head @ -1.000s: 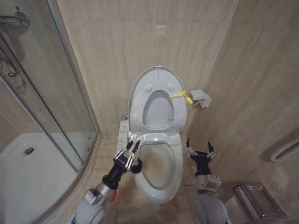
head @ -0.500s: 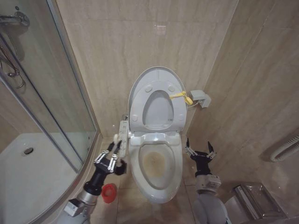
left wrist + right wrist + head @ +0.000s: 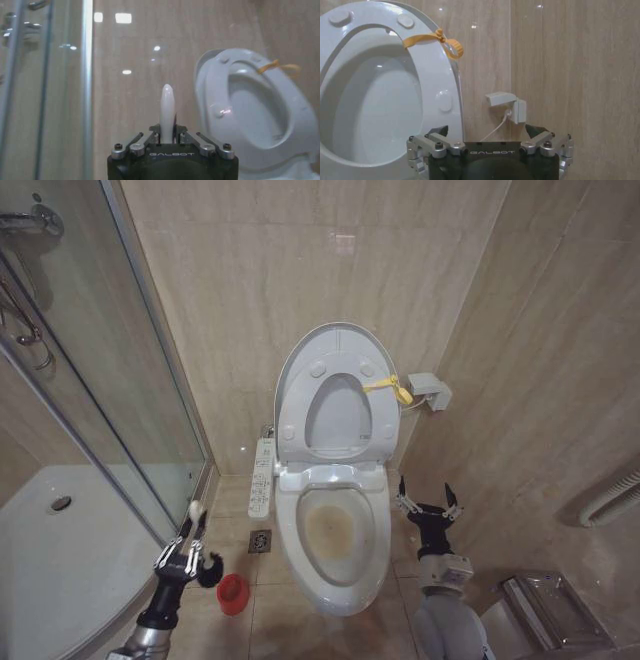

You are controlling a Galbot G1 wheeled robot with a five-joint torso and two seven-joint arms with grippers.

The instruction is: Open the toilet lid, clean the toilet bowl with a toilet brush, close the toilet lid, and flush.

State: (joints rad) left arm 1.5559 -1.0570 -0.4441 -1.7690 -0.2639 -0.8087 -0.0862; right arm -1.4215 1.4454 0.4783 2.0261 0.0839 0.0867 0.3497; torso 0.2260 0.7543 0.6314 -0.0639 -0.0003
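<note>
Left end effector [image 3: 186, 552] w/ toilet brush [image 3: 191, 525] moved off bowl.

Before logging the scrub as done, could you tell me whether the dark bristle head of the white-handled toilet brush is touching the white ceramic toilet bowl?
Apart. The head view shows the left gripper holding the toilet brush beside the red holder cup, with floor between it and the toilet bowl.

The head camera looks steeply down from high up on the toilet bowl [image 3: 335, 535] and floor. Both wrist cameras sit low, facing the wall — all 3 views share the raised toilet lid [image 3: 335, 395] [image 3: 260, 112] [image 3: 385, 86].
</note>
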